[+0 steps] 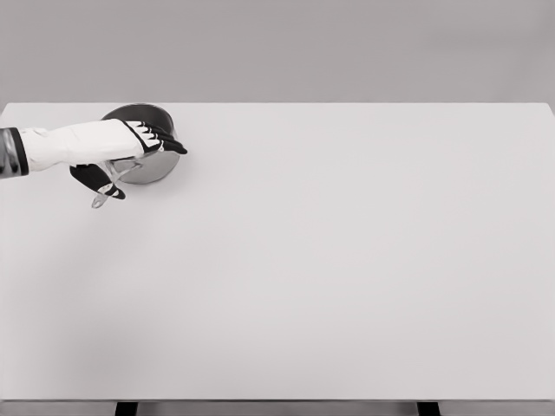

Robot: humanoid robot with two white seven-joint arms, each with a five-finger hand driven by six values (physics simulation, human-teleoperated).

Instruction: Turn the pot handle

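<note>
At the far left of the white table (347, 260), the left hand (104, 147) reaches over the dark pot (156, 165), its thumb by the metal handle (108, 184) pointing toward the near-left.

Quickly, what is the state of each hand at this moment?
Left hand: over the pot, thumb by the handle; an actual grasp cannot be told.
Right hand: not in view.

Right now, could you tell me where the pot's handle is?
In the head view, the handle sticks out toward the lower left from the pot at the table's far left, under the left hand.
</note>
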